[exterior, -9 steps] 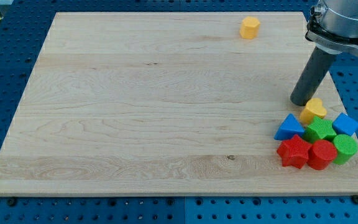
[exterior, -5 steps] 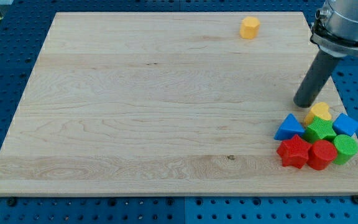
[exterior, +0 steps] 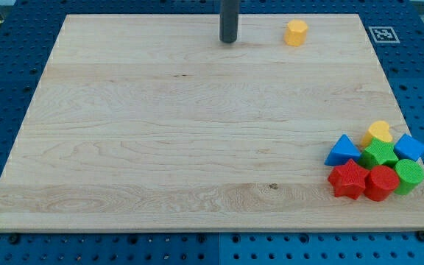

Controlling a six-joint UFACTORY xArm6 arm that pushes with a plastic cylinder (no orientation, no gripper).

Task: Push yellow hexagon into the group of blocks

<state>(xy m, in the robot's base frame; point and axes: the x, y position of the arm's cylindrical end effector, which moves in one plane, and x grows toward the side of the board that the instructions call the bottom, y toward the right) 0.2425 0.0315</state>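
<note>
The yellow hexagon (exterior: 296,33) sits near the view's top edge of the wooden board, right of centre. My tip (exterior: 228,41) rests on the board to the view's left of it, a clear gap apart. The group lies at the view's lower right: a yellow heart-shaped block (exterior: 378,131), a blue triangle (exterior: 342,150), a green star (exterior: 378,154), a blue block (exterior: 410,147), a red star (exterior: 348,179), a red block (exterior: 380,182) and a green cylinder (exterior: 408,175).
The wooden board (exterior: 160,132) lies on a blue perforated table. A white marker tag (exterior: 383,34) lies just off the board's upper right corner. The group sits close to the board's right edge.
My rod has left the yellow heart block at the group and jumped to the view's top, left of the yellow hexagon. The heart block stays nudged against the group.
</note>
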